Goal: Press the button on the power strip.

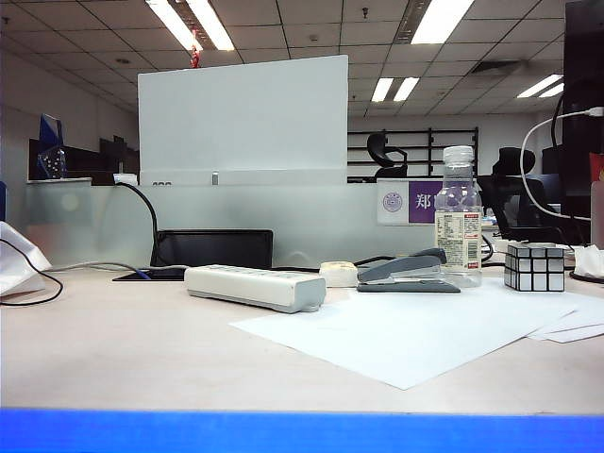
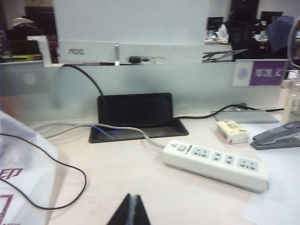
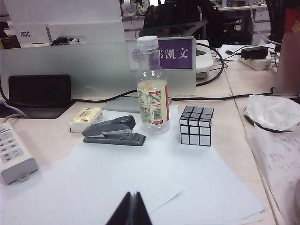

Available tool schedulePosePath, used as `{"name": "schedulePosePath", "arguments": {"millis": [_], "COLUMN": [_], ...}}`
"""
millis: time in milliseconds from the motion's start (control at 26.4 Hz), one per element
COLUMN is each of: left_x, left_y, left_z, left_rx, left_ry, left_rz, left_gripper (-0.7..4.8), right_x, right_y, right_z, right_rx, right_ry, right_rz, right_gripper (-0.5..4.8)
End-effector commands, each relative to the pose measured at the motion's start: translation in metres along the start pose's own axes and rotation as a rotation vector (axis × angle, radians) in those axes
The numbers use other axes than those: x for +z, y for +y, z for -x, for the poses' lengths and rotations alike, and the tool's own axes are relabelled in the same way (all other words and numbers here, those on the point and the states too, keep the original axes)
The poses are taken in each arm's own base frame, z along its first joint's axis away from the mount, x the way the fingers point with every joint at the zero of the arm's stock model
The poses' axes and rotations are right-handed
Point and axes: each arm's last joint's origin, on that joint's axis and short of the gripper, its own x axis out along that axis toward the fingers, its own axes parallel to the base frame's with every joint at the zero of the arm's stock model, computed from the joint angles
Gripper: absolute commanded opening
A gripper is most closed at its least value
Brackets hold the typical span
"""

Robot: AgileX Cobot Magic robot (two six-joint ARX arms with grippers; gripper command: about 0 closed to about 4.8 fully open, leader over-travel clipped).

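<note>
The power strip point(image 1: 255, 287) lies flat on the pale table point(image 1: 123, 349), left of centre in the exterior view, its long body running at a slant with the greyer end face turned toward the white paper sheet point(image 1: 415, 332). In the left wrist view its button point(image 2: 181, 147) sits at the cord end of the top face, with a row of sockets beyond it (four can be counted). A grey cord point(image 2: 136, 132) leaves that end and runs back past the black cable box point(image 2: 136, 112) set in the table.

Just beyond the strip's far end lies a small cream-coloured object point(image 1: 338, 274), and beside that a grey stapler point(image 1: 408, 275) rests on the edge of the paper. Behind the stapler stands a clear plastic bottle point(image 1: 459, 215) with a white cap, and to its right a mirror cube point(image 1: 533, 266).

The left gripper point(image 2: 131, 211) hangs above bare table, near the strip but apart from it, its two dark fingers pressed together with nothing between them. The right gripper point(image 3: 131, 210) hovers over the paper sheet, well apart from the strip, its fingers likewise closed on nothing. Neither shows in the exterior view.
</note>
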Motion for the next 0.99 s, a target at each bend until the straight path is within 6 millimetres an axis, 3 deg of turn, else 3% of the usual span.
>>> {"name": "schedulePosePath", "arguments": {"millis": [38,379,758,985], "left_x": [-0.002,-0.006,-0.008,-0.009], "left_y": [-0.001,0.011,0.032,0.029], "left_z": [0.000,0.001,0.006,0.005], "left_rx": [-0.020,0.289,0.234,0.137], "left_ry": [0.010,0.071,0.028,0.033], "left_rz": [-0.023,-0.097,-0.020,-0.009], "left_gripper": [-0.05,-0.05,-0.05,-0.05], "right_x": [0.000,-0.009,-0.008,-0.007], "right_y": [0.000,-0.001,-0.001,-0.001], "right_z": [0.000,-0.002,-0.002,-0.002], "right_rx": [0.000,-0.002,-0.002,0.000], "right_ry": [0.009,0.034,0.015,0.002], "right_rz": [0.002,-0.002,0.026,0.028], "right_gripper": [0.00,0.00,0.00,0.00]}}
